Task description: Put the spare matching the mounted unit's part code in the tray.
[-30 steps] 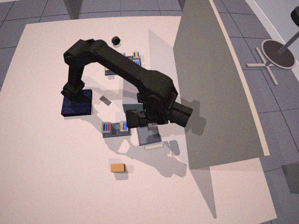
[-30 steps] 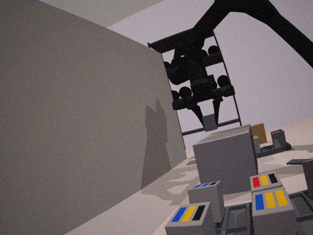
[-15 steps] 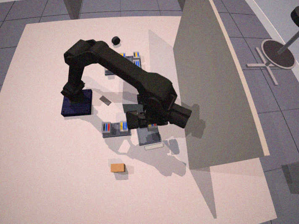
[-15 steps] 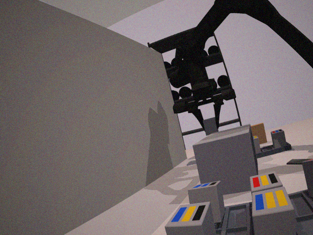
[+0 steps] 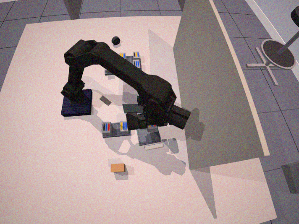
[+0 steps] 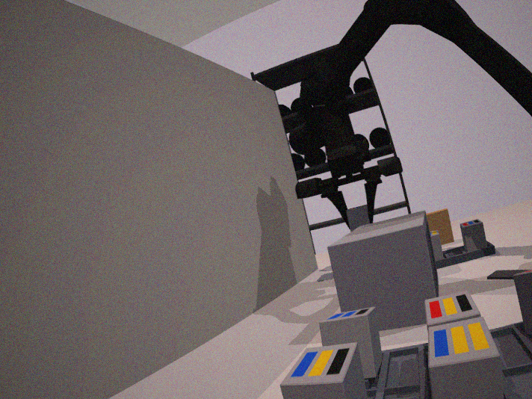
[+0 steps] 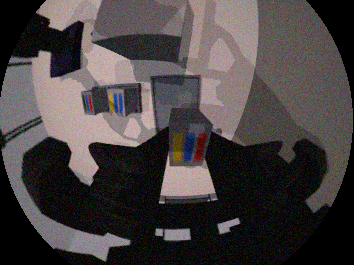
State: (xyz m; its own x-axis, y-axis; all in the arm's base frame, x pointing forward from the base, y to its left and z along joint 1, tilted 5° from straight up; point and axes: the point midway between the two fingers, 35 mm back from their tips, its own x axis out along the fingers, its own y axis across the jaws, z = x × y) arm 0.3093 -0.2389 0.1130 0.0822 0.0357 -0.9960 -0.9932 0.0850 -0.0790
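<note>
My gripper (image 6: 359,224) (image 7: 184,129) is shut on a grey spare (image 5: 152,126) (image 6: 357,216) (image 7: 188,148) with yellow, blue and red stripes on top. It holds the spare upright, over or near the back edge of the shallow grey tray (image 5: 149,139) (image 7: 175,81). The spare's lower end is hidden behind the large grey box (image 6: 381,279) (image 5: 132,108) (image 7: 142,16) in the exterior view, so its exact height cannot be told. No printed code shows on the box. A near rack holds a black-blue-red spare (image 5: 106,127) (image 7: 88,102) and a yellow-blue-blue spare (image 5: 123,126) (image 7: 116,102).
A tall grey panel (image 5: 216,84) (image 6: 155,172) (image 7: 305,81) stands close beside the arm. Several striped spares stand in a far rack beyond the box. An orange block (image 5: 117,167) (image 6: 440,226), a black round object (image 5: 116,40) and a dark flat plate (image 5: 105,100) lie on the table.
</note>
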